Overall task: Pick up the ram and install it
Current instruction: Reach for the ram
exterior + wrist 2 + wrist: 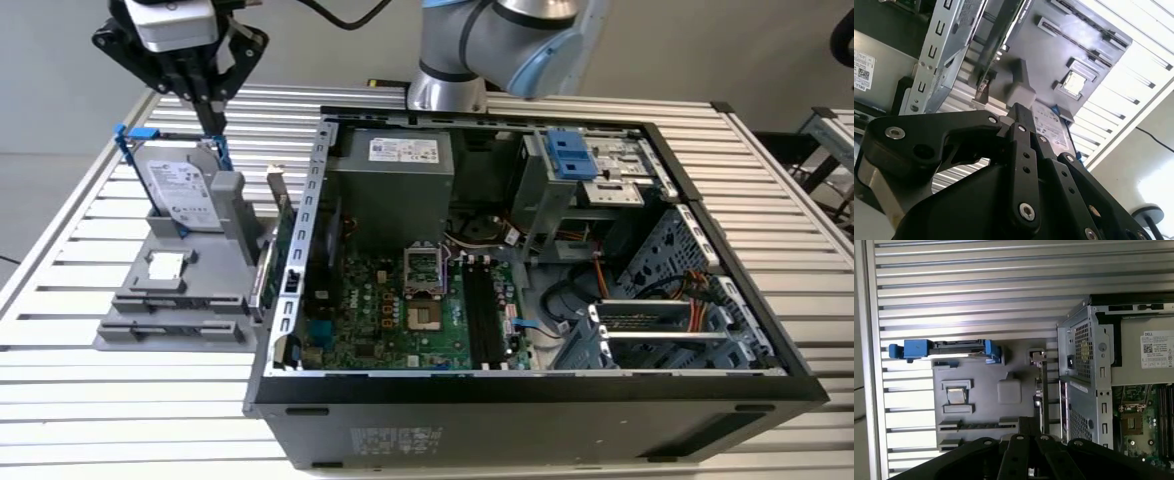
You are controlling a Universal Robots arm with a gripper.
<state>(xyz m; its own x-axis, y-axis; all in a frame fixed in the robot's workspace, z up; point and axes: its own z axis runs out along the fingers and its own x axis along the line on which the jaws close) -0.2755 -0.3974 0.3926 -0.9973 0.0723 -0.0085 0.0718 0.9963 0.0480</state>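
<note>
We find the gripper (211, 118) high at the 11 o'clock corner of the exterior view, hanging just above the upright hard drive (180, 190) that stands at the far end of the grey holder (134, 335). The ram (976, 425), as we read it, is the thin dark strip seated on edge in the holder's long slot in the first wrist view. It is not in the open computer case (534, 385), whose memory slots look bare. In the exterior view that slot lies toward 6 o'clock from the gripper, past the hard drive and a small square chip, well apart from the fingertips. Its long axis runs 9 to 3 o'clock, parallel to the drive's broad face (so the gripper would straddle it across the thin way). In both wrist views the fingers appear drawn together with nothing between them, and they touch nothing.
</note>
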